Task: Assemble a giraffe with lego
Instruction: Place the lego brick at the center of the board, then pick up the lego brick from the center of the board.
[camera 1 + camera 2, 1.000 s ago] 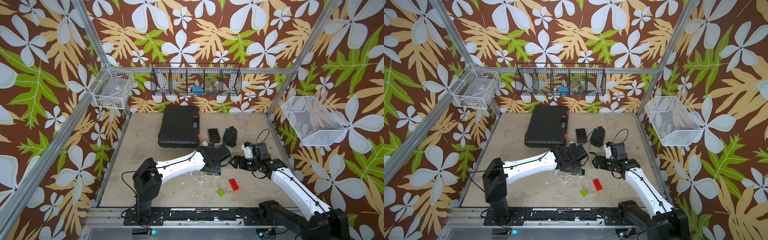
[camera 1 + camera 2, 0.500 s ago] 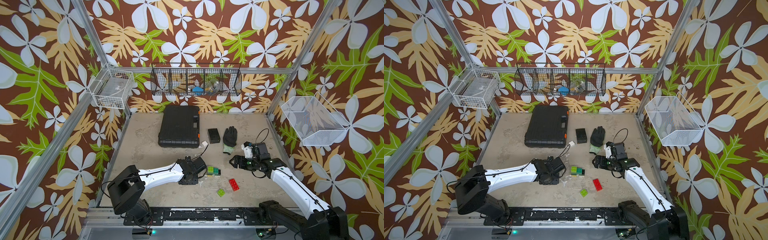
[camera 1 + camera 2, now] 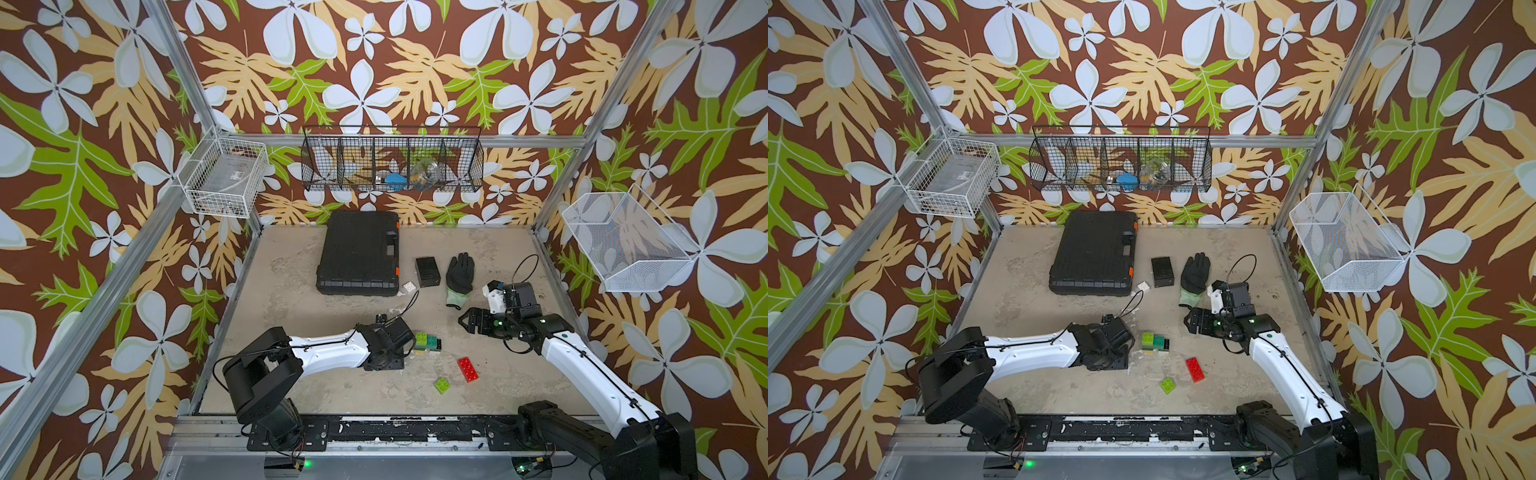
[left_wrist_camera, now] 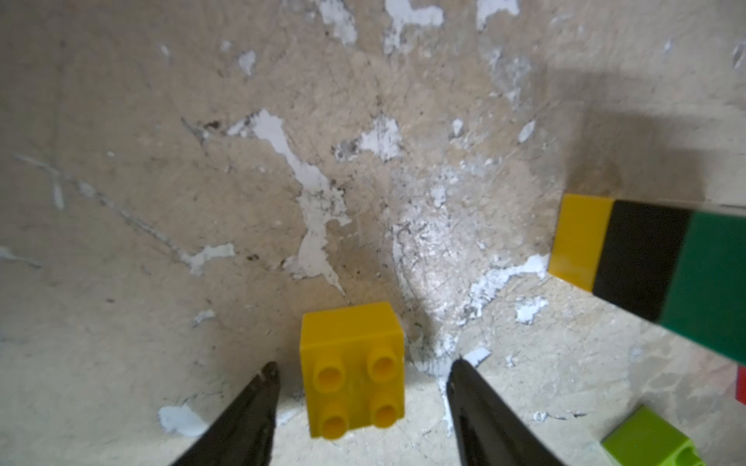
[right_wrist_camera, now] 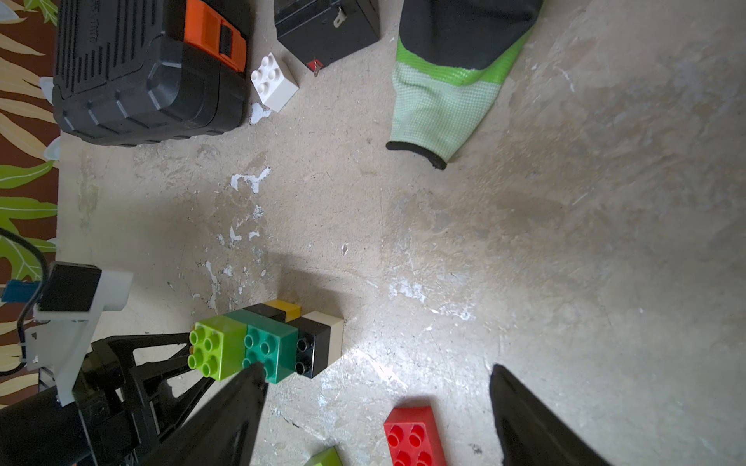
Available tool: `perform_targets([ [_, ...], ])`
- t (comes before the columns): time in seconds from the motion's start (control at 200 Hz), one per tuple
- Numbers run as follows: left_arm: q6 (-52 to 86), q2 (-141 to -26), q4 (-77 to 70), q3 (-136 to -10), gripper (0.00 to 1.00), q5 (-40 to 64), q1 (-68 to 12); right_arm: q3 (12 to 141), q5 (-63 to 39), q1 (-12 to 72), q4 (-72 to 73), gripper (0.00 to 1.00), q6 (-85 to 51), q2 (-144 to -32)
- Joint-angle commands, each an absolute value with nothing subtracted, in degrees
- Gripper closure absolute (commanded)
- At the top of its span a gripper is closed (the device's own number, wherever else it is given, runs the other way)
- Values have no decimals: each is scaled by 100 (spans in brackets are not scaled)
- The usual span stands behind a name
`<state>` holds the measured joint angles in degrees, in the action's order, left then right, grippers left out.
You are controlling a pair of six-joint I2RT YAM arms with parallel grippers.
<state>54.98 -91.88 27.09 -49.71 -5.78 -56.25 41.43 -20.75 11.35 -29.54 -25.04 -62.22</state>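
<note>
The part-built giraffe (image 3: 429,341) (image 3: 1155,342) stands upright: lime, dark green and black bricks with yellow and white leg ends (image 5: 266,343) (image 4: 646,262). My left gripper (image 4: 363,367) (image 3: 410,348) is open just left of it. A loose yellow brick (image 4: 351,371) stands between the fingers with a gap on each side. My right gripper (image 5: 379,369) (image 3: 467,322) hovers open and empty to the right. Loose lego: a red brick (image 3: 468,369) (image 5: 413,437), a lime brick (image 3: 442,385) and a white brick (image 3: 409,286) (image 5: 274,80).
A large black case (image 3: 357,253) lies at the back, with a small black box (image 3: 428,271) and a black-and-green glove (image 3: 460,274) beside it. Wire baskets hang on the back wall (image 3: 392,160) and both side walls (image 3: 224,183) (image 3: 623,241).
My left arm has drawn back toward the front left, uncovering the joined bricks. Its gripper has opened around the yellow brick. The right arm has not moved.
</note>
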Motion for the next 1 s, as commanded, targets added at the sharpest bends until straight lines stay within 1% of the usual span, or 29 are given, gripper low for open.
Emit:
perform_targets([
  [0.0, 5442, -9195, 3321, -5128, 22, -767, -5616, 4183, -2065, 1143, -2926, 11, -2450, -6240],
  [0.185, 5384, -9281, 3641, -5545, 23, -1009, -5668, 4150, -2074, 1142, -2885, 11, -2454, -6240],
  [0.39, 5335, -9660, 3718, -5754, 29, -1015, -5756, 4152, -2057, 1134, -2881, 11, -2435, -6236],
  [0.626, 5309, -9848, 3795, -5986, 42, -1122, -5779, 4169, -2047, 1116, -2865, 11, -2406, -6240],
  [0.831, 5347, -9958, 3809, -6043, 58, -1046, -5775, 4158, -2050, 1116, -2842, 11, -2402, -6249],
  [0.861, 5360, -9950, 3822, -6043, 61, -1050, -5783, 4166, -2046, 1112, -2843, 11, -2399, -6249],
  [0.876, 5358, -9945, 3830, -6051, 65, -1048, -5777, 4168, -2047, 1116, -2843, 11, -2399, -6245],
  [0.921, 5360, -9940, 3878, -6065, 72, -1062, -5781, 4161, -2039, 1116, -2848, 11, -2395, -6240],
  [0.996, 5347, -9949, 4020, -6138, 76, -1093, -5774, 4169, -2044, 1107, -2847, 11, -2398, -6248],
])
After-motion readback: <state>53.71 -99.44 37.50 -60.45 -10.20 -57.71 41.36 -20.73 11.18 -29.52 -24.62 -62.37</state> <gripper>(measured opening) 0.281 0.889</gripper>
